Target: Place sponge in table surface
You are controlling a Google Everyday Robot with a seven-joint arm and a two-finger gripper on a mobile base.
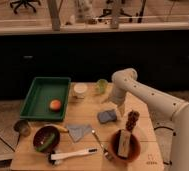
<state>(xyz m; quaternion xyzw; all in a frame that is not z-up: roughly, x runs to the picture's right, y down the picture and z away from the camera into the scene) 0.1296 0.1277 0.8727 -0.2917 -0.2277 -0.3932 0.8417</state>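
Observation:
The blue-grey sponge [107, 116] lies flat on the light wooden table surface [90, 107], right of centre. My gripper [119, 107] hangs down from the white arm's wrist just above and to the right of the sponge, close to its upper right corner. It does not touch the sponge.
A green tray [38, 86] holding an orange fruit [54, 104] sits at the left. A white cup [80, 90] and a green cup [102, 86] stand at the back. A grey-blue cloth [79, 132], dark bowl [45, 138], white-handled brush [73, 155] and brown bowl holding a tan-and-white block [123, 144] are at the front.

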